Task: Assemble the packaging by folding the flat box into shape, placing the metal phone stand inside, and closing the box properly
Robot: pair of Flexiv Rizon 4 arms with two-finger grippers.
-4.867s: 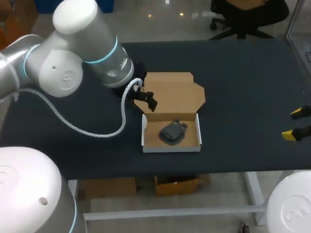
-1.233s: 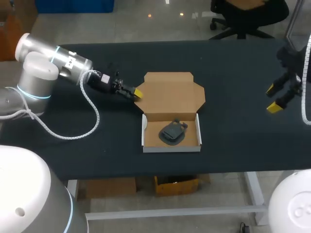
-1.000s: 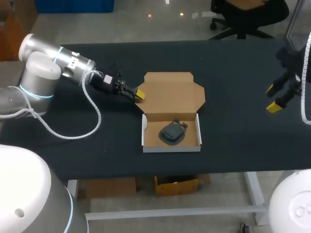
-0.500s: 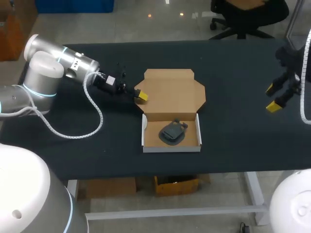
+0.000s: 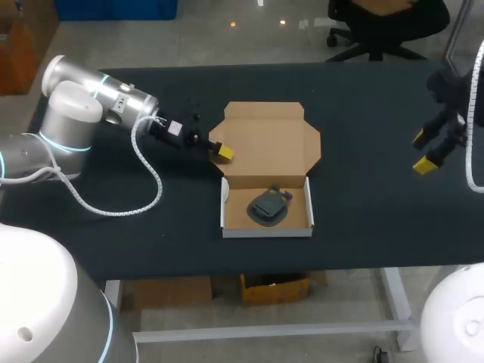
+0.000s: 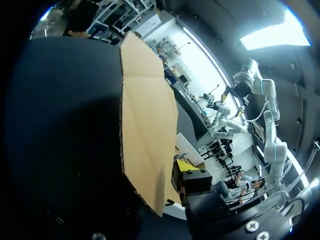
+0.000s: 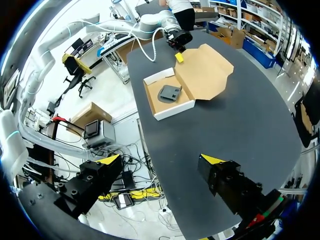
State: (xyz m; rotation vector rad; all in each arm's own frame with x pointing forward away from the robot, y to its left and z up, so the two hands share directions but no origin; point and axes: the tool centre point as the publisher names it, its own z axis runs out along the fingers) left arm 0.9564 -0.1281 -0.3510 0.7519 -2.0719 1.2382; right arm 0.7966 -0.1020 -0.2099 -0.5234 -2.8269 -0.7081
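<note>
One box sits on the bench, stand inside, lid open. The left claw meets the lid's left edge; its grip cannot be told. The right claw hangs open, empty. Light, bendy cardboard likely wants an edge hold.

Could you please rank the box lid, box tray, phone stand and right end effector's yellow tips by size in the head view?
Largest to smallest: box lid; box tray; phone stand; yellow tips of the right end effector.

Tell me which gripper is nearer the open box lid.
Left. The left gripper is at the lid's left edge; the right gripper hangs far off past the lid's right side.
</note>
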